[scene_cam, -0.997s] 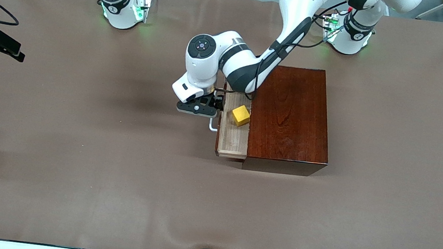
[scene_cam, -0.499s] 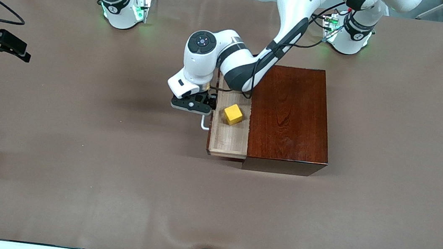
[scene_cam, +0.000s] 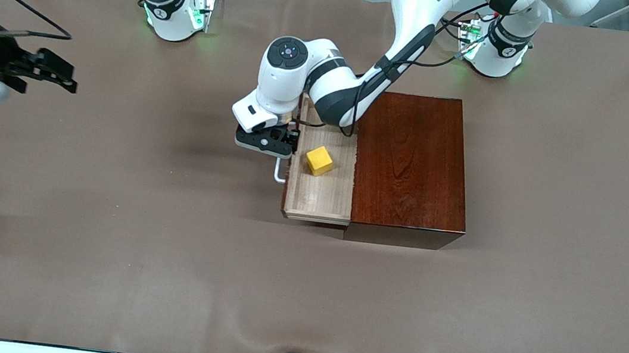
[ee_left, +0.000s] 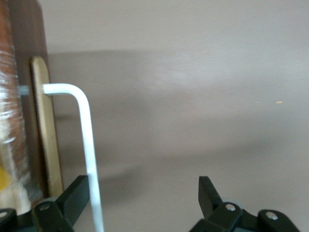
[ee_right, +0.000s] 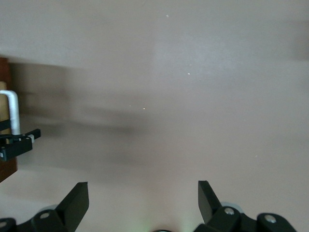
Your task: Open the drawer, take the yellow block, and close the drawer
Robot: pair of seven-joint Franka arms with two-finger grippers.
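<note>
At nine o'clock of the front view, up over the tabletop (scene_cam: 161, 253) toward the right arm's end: right tool (scene_cam: 65, 77), spread wide, nothing between the fingers (ee_right: 77, 198).

Near the middle, slightly toward eleven o'clock: left tool (scene_cam: 268, 141), low at the front of the drawer (scene_cam: 318, 192), also spread wide. White handle (ee_left: 87, 140) inside the gap, just beside one finger (ee_left: 77, 193), not clamped.

At three o'clock from that tool: drawer standing partly open, jutting from the wooden box (scene_cam: 412, 164) toward nine o'clock, pale floor showing. Handle (scene_cam: 279, 173) on its nine o'clock face.

In the drawer, on the floor, in the half toward twelve o'clock: yellow block (scene_cam: 319, 161), apart from both tools, corner-on to the drawer walls.

At three o'clock from the block: dark reddish box, glossy top bare.
</note>
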